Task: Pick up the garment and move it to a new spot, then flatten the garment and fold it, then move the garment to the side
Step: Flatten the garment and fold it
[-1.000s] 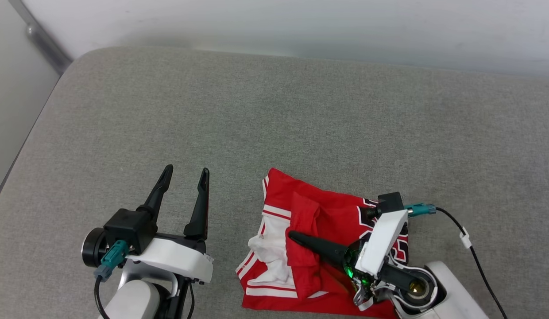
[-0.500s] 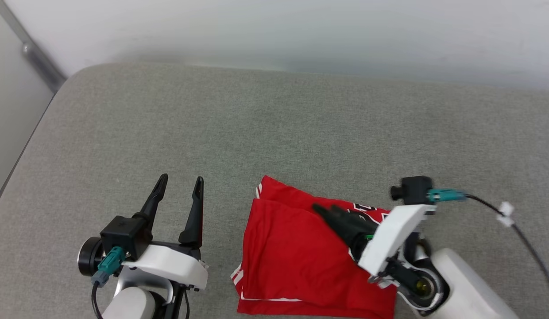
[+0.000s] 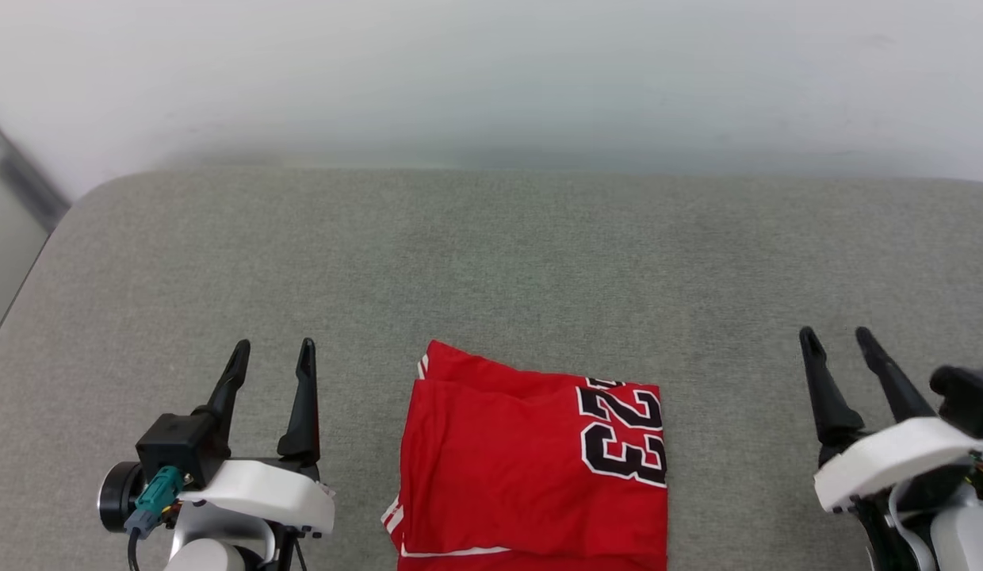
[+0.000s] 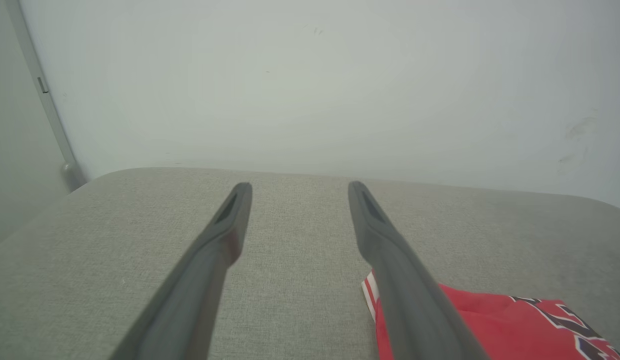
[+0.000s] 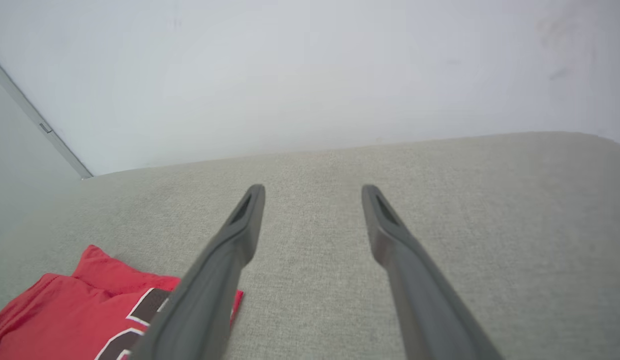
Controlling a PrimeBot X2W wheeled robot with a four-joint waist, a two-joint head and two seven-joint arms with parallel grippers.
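The garment [image 3: 523, 476] lies folded into a flat red rectangle at 6 o'clock on the grey cloth-covered tabletop [image 3: 491, 254], with its black "23" on the 3 o'clock side. The left pincer [image 3: 273, 346] sits at 8 o'clock, fingers spread and empty, near the fold. The right pincer [image 3: 835, 333] sits at 4 o'clock, likewise spread and empty, apart from the fabric. A pale wall [image 3: 491, 71] runs along 12 o'clock.
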